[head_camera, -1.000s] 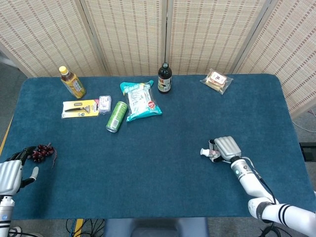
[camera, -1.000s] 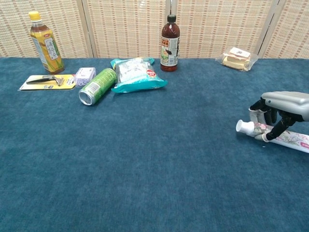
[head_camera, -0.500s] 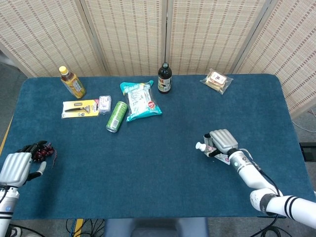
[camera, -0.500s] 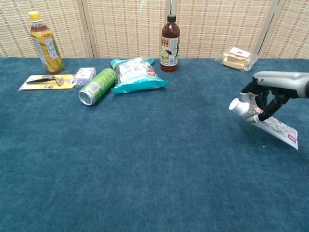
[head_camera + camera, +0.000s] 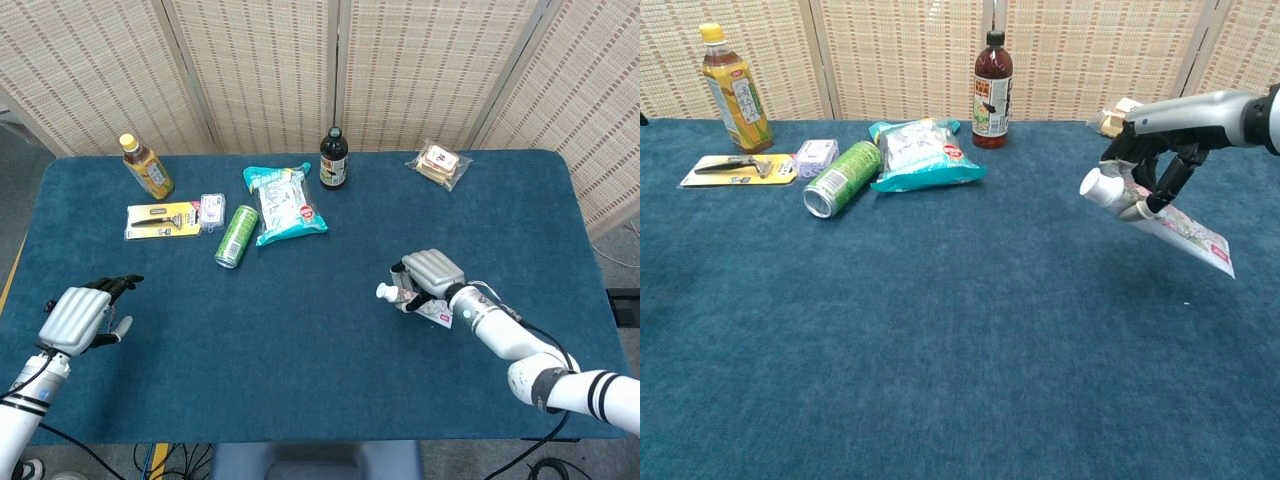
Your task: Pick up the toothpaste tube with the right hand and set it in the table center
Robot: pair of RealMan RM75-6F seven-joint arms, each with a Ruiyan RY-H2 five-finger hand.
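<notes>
A deep blue, felt-like cloth covers the worktop, and pale woven folding screens close off the room behind it, with grey floor showing at the left edge. Along the far side stand a yellow-capped tea bottle and a dark sauce bottle, with a razor on a yellow card, a small white packet, a green can lying on its side, a teal snack bag and a wrapped pastry spread among them. The right hand grips the toothpaste tube, its fingers curled around the neck; the tube hangs clear of the cloth at the worktop's right side, white cap pointing left and flat tail slanting down to the right. The left hand hovers over the near left corner, holding nothing, fingers loosely spread.
</notes>
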